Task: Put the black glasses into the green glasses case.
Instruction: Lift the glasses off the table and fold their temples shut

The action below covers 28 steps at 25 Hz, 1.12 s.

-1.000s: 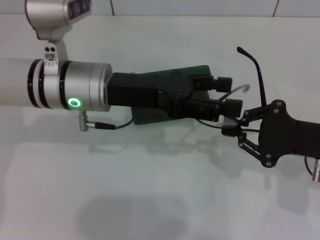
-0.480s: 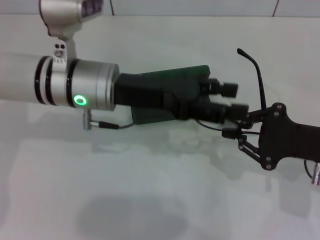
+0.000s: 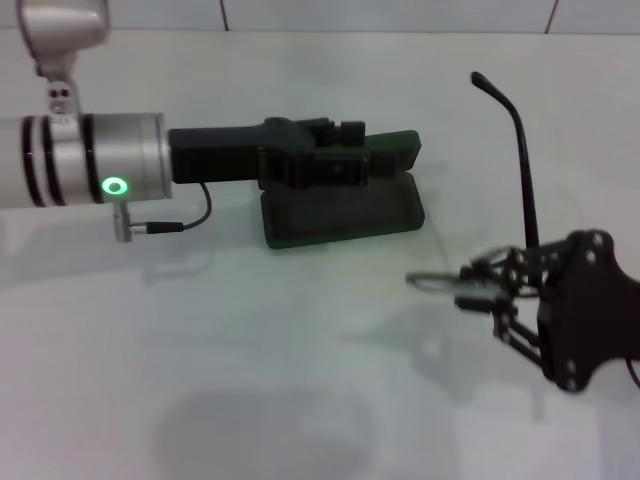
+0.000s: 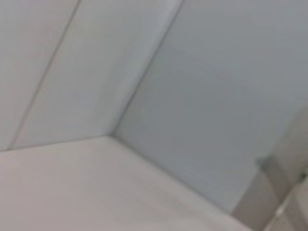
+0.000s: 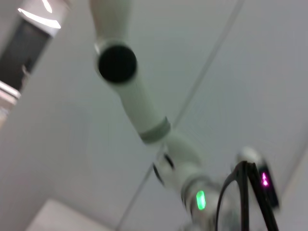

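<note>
We see our right gripper (image 3: pixel 478 290) clenched on the black glasses (image 3: pixel 520 180), one temple pointing away, our left gripper (image 3: pixel 335 160), grip unreadable, over the open green glasses case (image 3: pixel 345 215), bare white table (image 3: pixel 250 370) in front.

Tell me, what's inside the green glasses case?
The visible dark lining of the green glasses case looks empty. The left gripper covers its back part. The black glasses are held in the right gripper, off to the right.

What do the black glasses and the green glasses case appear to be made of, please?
The black glasses, held by the right gripper, look like thin dark plastic or coated metal: slender temple with a thickened tip, clear lenses showing the table through. The green glasses case, open below the left gripper, looks like a rigid matte shell, possibly plastic or leatherette, with dark lining.
</note>
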### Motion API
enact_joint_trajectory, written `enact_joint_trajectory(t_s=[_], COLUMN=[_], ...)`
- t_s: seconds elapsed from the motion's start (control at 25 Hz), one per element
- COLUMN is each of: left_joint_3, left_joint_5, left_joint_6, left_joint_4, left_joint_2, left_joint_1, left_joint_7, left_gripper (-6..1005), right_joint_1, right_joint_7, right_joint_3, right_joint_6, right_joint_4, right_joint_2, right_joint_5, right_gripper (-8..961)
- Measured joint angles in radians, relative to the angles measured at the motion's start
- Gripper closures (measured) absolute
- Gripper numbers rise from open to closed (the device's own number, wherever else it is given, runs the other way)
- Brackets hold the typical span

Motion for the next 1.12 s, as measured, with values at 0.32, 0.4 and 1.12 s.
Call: enact_joint_trajectory(t_s=[0.32, 0.4, 1.12], left_joint_3=[0.006, 0.008, 0.010], left_joint_5=[0.082, 0.070, -0.014], left_joint_6=[-0.123, -0.128, 0.060], left_joint_4=[-0.004, -0.026, -0.068], left_joint_2=[-0.082, -0.087, -0.082], left_joint_1=[-0.064, -0.085, -0.074], left_joint_7=[0.038, 0.079, 0.255], left_gripper=[112, 112, 111], right_joint_1=[0.117, 0.163, 0.222], right_joint_7=[-0.042, -0.041, 0.022], right_joint_3=[-0.109, -0.142, -0.181], right_joint_6=[-0.109, -0.098, 0.101], right_joint_4=[0.140, 0.194, 0.324], right_joint_2=[0.004, 0.004, 0.004], right_joint_5=[0.061, 0.082, 0.179], right_gripper=[838, 838, 837])
